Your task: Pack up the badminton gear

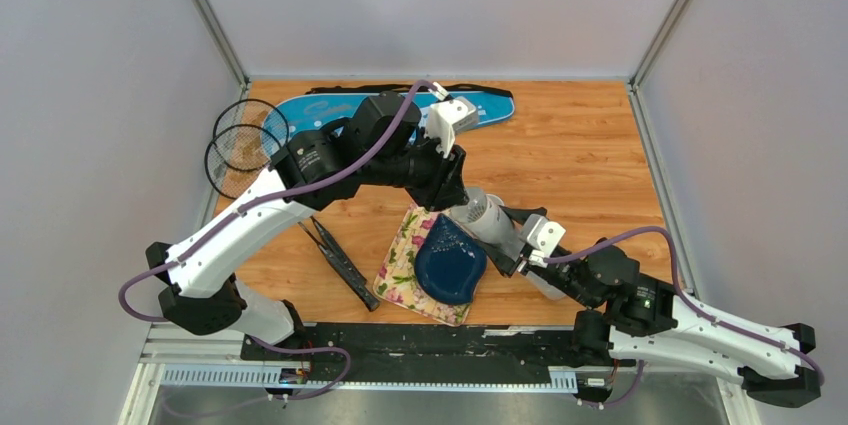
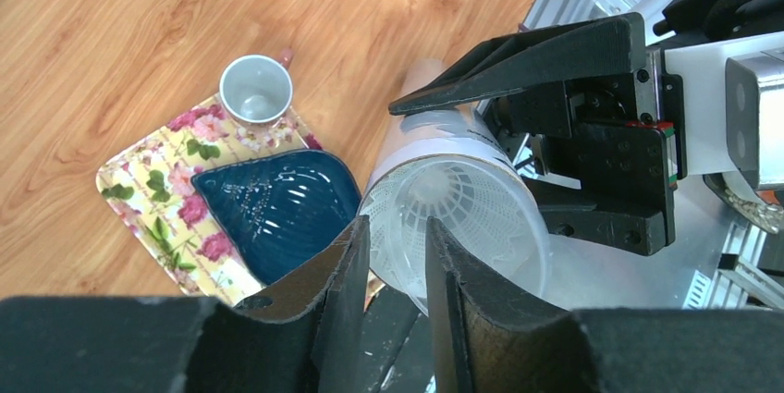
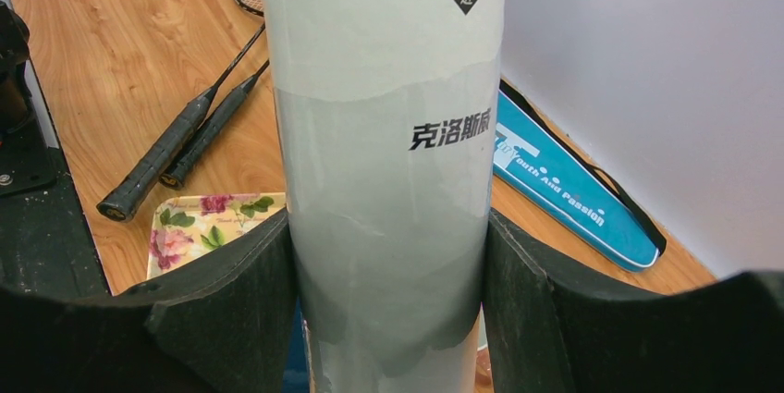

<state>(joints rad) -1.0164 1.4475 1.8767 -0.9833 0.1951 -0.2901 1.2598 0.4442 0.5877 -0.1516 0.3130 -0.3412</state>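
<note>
Clamped on the middle of the long white tube [image 3: 388, 134] with the right end effector [image 3: 390, 305], both fingers pressed flat against opposite sides. Tilted, with the open mouth turned up toward the left end effector [image 2: 393, 268]. Black print and a small black triangle on the side facing the right wrist camera.

Inside the mouth, just beyond the left end effector's tips, a white shuttlecock [image 2: 448, 203], feather skirt toward the rim. At the near rim, the left end effector's fingers [image 2: 351, 268] with only a narrow gap between them. Cannot tell whether pinching anything there.

Below both end effectors, on the wooden worktop [image 1: 580, 145], a dark blue plate [image 2: 277, 208] lying on a floral tray [image 2: 153, 199]. At the tray's edge, away from the left end effector, a small white cup [image 2: 255, 88], upright.

Beyond the right end effector and to the left in its own view, two black rackets [image 3: 185, 139] side by side, grips nearer, heads farther off. To the right in that view, well apart and along the wall, the blue racket bag [image 3: 564, 194], flat on the worktop.
</note>
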